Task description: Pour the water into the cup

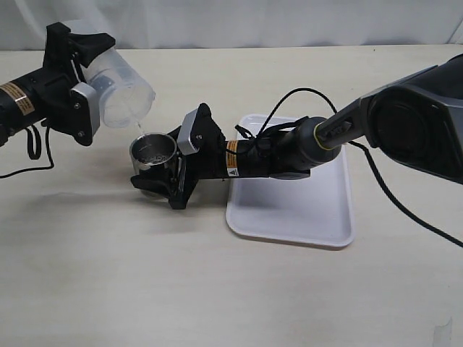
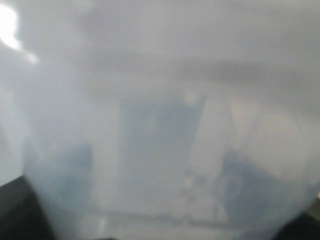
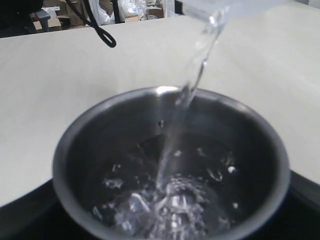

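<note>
The steel cup (image 1: 153, 153) stands on the table, held by my right gripper (image 1: 160, 176), which is shut on it. In the right wrist view the cup (image 3: 260, 150) fills the frame and a stream of water (image 3: 192, 85) falls into it and splashes at the bottom. My left gripper (image 1: 81, 72) is shut on the clear tumbler (image 1: 119, 87), tilted with its mouth over the cup. A thin stream of water (image 1: 139, 126) falls from its lip. The left wrist view shows only the blurred tumbler wall (image 2: 160, 130). The tumbler's lip (image 3: 220, 10) shows in the right wrist view.
A white tray (image 1: 304, 210) lies on the table under my right arm, to the right of the cup. Black cables (image 1: 32, 144) trail from the left arm. The table's far edge runs along the back.
</note>
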Available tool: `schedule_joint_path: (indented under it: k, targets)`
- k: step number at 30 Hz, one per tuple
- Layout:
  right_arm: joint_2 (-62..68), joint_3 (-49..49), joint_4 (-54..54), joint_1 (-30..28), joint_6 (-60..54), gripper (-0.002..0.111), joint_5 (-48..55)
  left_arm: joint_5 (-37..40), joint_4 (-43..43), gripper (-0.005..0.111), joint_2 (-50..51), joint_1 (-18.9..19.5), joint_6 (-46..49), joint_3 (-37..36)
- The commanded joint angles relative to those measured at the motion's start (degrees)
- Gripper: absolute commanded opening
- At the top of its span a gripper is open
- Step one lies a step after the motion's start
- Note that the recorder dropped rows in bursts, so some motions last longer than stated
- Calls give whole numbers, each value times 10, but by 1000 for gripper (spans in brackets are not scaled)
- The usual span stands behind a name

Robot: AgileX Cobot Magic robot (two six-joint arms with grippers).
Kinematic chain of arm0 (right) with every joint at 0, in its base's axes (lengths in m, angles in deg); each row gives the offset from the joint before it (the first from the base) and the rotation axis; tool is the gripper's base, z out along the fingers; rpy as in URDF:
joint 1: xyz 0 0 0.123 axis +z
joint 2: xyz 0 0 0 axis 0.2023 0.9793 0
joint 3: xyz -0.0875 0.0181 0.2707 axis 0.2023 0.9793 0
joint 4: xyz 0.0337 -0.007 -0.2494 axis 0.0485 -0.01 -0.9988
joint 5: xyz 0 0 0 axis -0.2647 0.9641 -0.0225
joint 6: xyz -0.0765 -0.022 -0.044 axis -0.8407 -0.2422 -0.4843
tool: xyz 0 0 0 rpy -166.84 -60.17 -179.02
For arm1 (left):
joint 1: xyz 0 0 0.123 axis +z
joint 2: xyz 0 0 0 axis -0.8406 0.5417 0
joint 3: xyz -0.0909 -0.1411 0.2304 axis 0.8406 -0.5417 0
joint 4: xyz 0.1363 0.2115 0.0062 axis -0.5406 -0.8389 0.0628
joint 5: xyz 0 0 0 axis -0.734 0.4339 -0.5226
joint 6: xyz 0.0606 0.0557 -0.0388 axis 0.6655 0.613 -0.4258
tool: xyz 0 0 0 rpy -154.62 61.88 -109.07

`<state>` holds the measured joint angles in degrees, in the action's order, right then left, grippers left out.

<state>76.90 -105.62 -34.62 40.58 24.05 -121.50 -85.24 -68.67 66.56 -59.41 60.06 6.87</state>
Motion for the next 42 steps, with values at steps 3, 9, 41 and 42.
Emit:
schedule_joint_path:
  k: [3, 9, 41, 42]
  targets:
    - [1, 1, -8, -2, 7, 4, 9, -25, -14, 0, -2, -5, 7, 4]
    - [1, 1, -8, -2, 7, 4, 9, -25, -14, 0, -2, -5, 13, 4]
    - [1, 1, 3, -2, 7, 4, 9, -55, 6, 0, -2, -5, -387, 4]
    - [1, 1, 8, -2, 7, 4, 9, -60, 19, 0, -2, -5, -444, 4]
